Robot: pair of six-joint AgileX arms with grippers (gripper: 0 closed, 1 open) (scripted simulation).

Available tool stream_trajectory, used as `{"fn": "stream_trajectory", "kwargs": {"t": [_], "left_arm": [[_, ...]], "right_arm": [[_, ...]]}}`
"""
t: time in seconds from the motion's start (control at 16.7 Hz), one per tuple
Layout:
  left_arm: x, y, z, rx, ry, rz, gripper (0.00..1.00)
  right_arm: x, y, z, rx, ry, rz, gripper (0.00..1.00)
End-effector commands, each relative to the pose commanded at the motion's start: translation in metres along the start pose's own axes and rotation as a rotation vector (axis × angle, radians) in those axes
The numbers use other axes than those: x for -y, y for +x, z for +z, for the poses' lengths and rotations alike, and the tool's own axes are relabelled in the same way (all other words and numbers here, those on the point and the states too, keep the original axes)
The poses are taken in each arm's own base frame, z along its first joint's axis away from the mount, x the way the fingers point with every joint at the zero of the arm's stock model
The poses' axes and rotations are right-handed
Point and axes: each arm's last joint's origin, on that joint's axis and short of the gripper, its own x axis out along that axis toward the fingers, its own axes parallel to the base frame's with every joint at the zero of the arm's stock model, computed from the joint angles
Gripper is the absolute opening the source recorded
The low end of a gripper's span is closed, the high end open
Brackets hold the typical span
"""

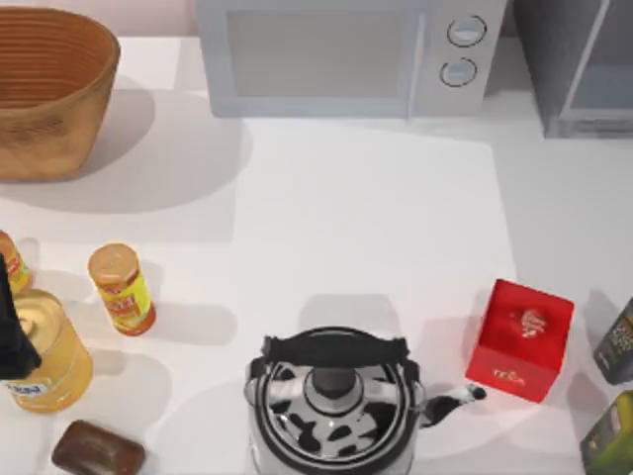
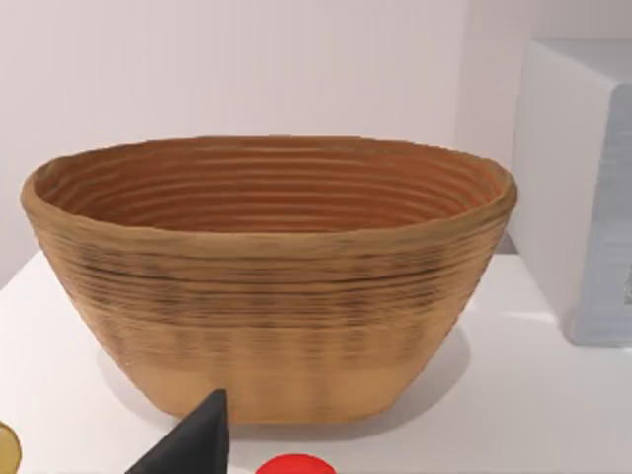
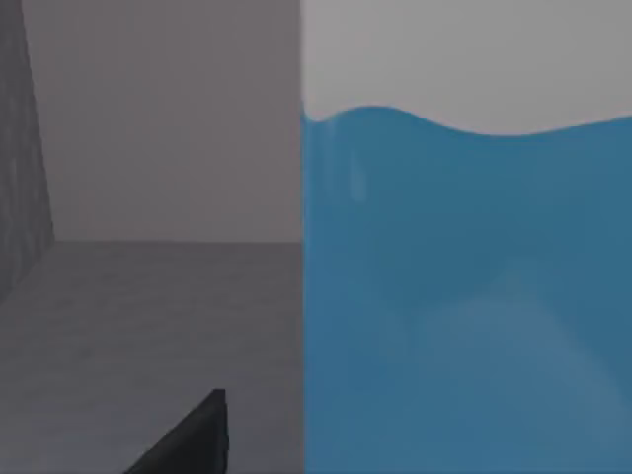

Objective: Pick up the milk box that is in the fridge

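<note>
The milk box [image 3: 464, 296] stands very close in the right wrist view, its light blue body under a white top band, on the grey floor inside the fridge [image 3: 158, 128]. A dark part of my right gripper [image 3: 188, 439] shows just beside the box's edge, over the fridge floor. Seen from above, the fridge [image 1: 584, 69] is the grey cabinet with a pale-framed panel at the table's back right corner. My left arm [image 1: 12, 332] is parked at the left edge, its gripper [image 2: 193, 444] facing the basket.
A microwave [image 1: 336, 54] stands at the back middle and a woven basket [image 1: 49, 89] at the back left. At the front are a cow-print kettle [image 1: 336, 406], a red box [image 1: 521, 339], a dark box [image 1: 618, 341], an orange can [image 1: 121, 289] and a yellow jar [image 1: 45, 351].
</note>
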Motion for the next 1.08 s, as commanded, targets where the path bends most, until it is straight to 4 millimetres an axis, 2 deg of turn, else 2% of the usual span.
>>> {"fn": "stream_trajectory", "kwargs": {"t": [0.18, 0.54, 0.84, 1.08], "left_arm": [[0.0, 0.0, 0.0, 0.0, 0.0, 0.0, 1.0], [0.0, 0.0, 0.0, 0.0, 0.0, 0.0, 1.0], [0.0, 0.0, 0.0, 0.0, 0.0, 0.0, 1.0], [0.0, 0.0, 0.0, 0.0, 0.0, 0.0, 1.0]], "right_arm": [[0.0, 0.01, -0.003, -0.009, 0.003, 0.003, 1.0], [-0.001, 0.058, -0.001, -0.001, 0.001, 0.003, 1.0], [-0.002, 0.061, -0.002, -0.004, 0.001, 0.003, 1.0], [-0.002, 0.061, -0.002, -0.004, 0.001, 0.003, 0.7]]}}
